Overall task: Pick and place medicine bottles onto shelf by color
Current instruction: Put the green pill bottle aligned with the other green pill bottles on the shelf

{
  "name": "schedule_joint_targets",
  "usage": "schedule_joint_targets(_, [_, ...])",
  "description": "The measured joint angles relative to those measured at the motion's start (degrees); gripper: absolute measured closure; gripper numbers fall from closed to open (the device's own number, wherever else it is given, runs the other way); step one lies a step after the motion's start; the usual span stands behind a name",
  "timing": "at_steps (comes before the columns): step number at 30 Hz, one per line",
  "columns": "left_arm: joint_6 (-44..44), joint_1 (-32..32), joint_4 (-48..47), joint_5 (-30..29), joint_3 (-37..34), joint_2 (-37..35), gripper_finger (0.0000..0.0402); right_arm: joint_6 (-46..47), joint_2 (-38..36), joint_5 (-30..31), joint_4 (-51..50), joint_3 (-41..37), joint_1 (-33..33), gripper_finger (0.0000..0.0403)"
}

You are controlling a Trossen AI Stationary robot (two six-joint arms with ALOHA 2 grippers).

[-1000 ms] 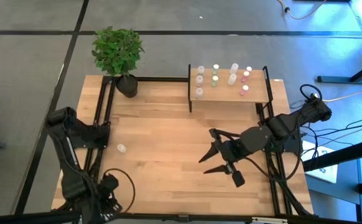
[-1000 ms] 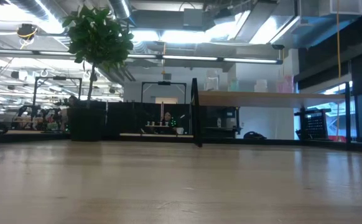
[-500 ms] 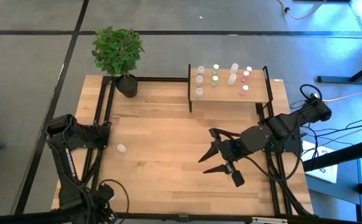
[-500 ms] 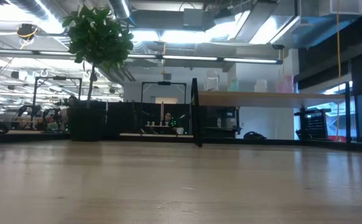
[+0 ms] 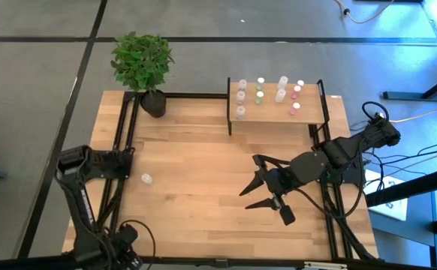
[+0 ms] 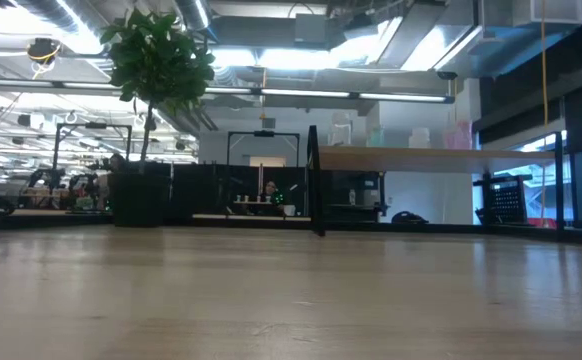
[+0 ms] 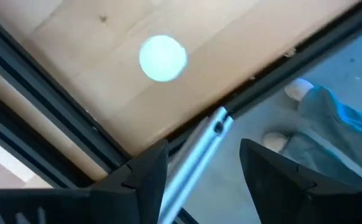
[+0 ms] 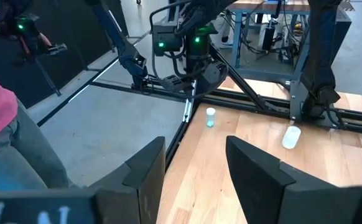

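Several medicine bottles [image 5: 260,91] stand on the light-wood shelf [image 5: 308,112] at the table's far right; they also show in the low view [image 6: 417,136]. One bottle [image 5: 147,178] lies on the table near its left edge and shows in the right wrist view [image 8: 291,137]. Another bottle [image 7: 162,58] stands upright near the left rail [image 8: 211,116], under my left arm. My left gripper [image 7: 199,174] is open above the rail, beside that bottle, touching nothing. My right gripper [image 5: 245,199] is open and empty above the table's right middle.
A potted plant [image 5: 143,64] stands at the table's far left corner. Black frame rails [image 5: 121,135] run along the table's left and right sides. A person's legs and shoes [image 7: 318,118] show beyond the near edge. Bare wood lies between the two arms.
My left arm's upper part has swung toward the table's near edge, while its gripper has come down and moved a little the same way. My right arm and the bottles have kept still.
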Motion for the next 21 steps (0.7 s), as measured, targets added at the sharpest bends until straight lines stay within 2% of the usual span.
schedule_joint_targets(7, [-1.95, 0.09, 0.54, -0.26, 0.0, 4.05, 0.0208, -0.1, 0.0, 0.01, 0.02, 0.0, 0.0, 0.0231])
schedule_joint_targets(13, [-2.68, 1.01, 0.38, -2.77, 0.0, 8.14, 0.0208, -0.05, 0.0, 0.0, 0.02, 0.0, 0.0, 0.0231])
schedule_joint_targets(18, [-3.01, 2.17, -0.13, -2.64, 0.0, 11.1, 0.0208, 0.11, 0.0, 0.02, 0.04, 0.0, 0.0, 0.0231])
schedule_joint_targets(21, [-3.41, 2.72, -0.94, -0.55, 0.0, 11.54, 0.0208, 0.46, 0.0, 0.02, 0.09, 0.0, 0.0, 0.0231])
